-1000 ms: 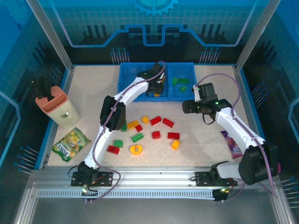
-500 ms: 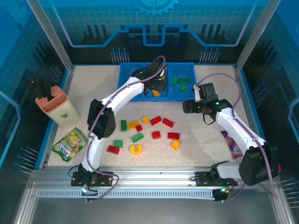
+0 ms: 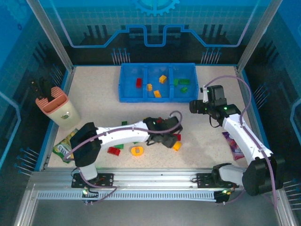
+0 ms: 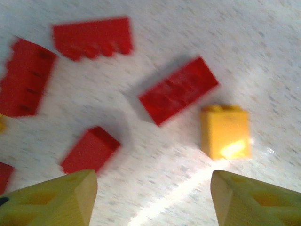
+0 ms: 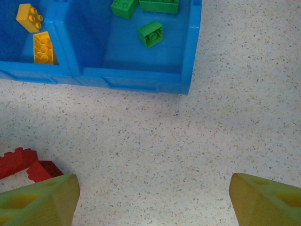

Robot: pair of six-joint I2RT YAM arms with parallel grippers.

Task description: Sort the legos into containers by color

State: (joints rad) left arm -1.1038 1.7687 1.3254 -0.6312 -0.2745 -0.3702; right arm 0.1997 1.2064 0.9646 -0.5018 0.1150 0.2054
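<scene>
One long red brick [image 4: 178,90], nearest the left fingers [image 4: 51,200].
It lies on the worktop [image 4: 155,155] just ahead of them, slanted across their gap; they are spread, empty. Right fingers [image 5: 40,200], also spread, hang by the blue tray [image 5: 190,56], farther off.

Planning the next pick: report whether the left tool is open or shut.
Open. In the left wrist view the left tool's fingertips sit far apart, with nothing between them but table.
</scene>
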